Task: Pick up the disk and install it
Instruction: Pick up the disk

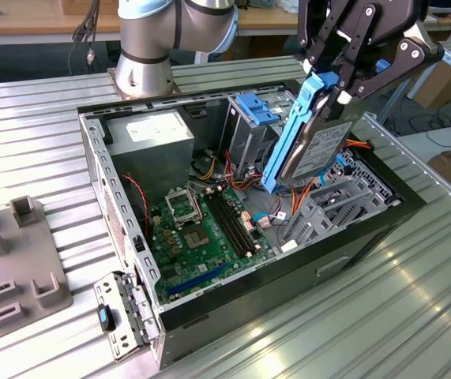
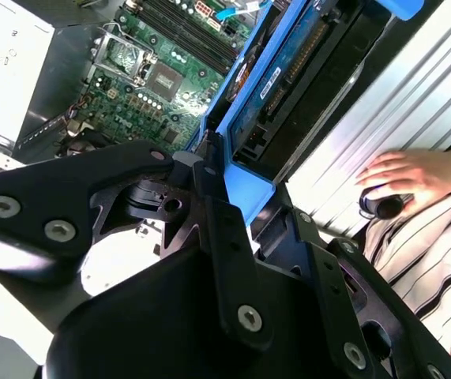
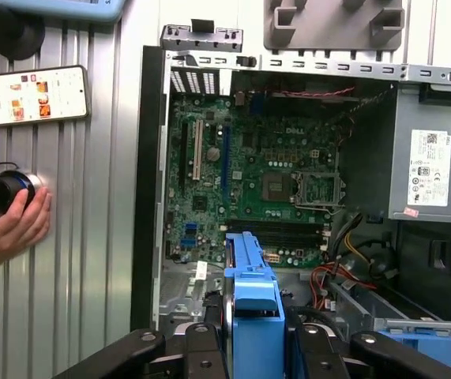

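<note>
Above open computer case [image 1: 359, 241] | pincer [image 1: 333, 85] clamps disk [image 1: 317, 150] by its upper end | disk hangs tilted beneath

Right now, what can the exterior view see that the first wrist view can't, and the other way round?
Exterior view: the arm's base and the disk's silver face, held tilted by the gripper over the open case. First wrist view: a phone and a person's hand on a black knob, beside the case. Both: the disk's blue rail, the green motherboard, the grey power-supply box.
</note>
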Robot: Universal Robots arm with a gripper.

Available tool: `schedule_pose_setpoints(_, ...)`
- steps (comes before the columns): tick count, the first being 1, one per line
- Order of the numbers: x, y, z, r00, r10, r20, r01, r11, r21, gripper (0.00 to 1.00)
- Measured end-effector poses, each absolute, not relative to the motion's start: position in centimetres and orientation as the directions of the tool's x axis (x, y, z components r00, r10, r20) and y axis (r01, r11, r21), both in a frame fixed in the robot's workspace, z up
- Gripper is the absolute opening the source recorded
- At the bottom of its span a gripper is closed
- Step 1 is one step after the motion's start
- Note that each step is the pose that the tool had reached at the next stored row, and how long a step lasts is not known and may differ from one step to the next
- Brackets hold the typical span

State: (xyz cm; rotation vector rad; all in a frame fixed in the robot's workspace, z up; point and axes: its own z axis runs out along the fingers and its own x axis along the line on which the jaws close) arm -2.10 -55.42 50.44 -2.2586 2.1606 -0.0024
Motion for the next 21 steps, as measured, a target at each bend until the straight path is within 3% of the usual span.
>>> schedule_pose_setpoints(21, 7.6, -56.9, 50.0, 0.039, -0.999, -0.01, -0.999, -0.039, -0.012, 0.37)
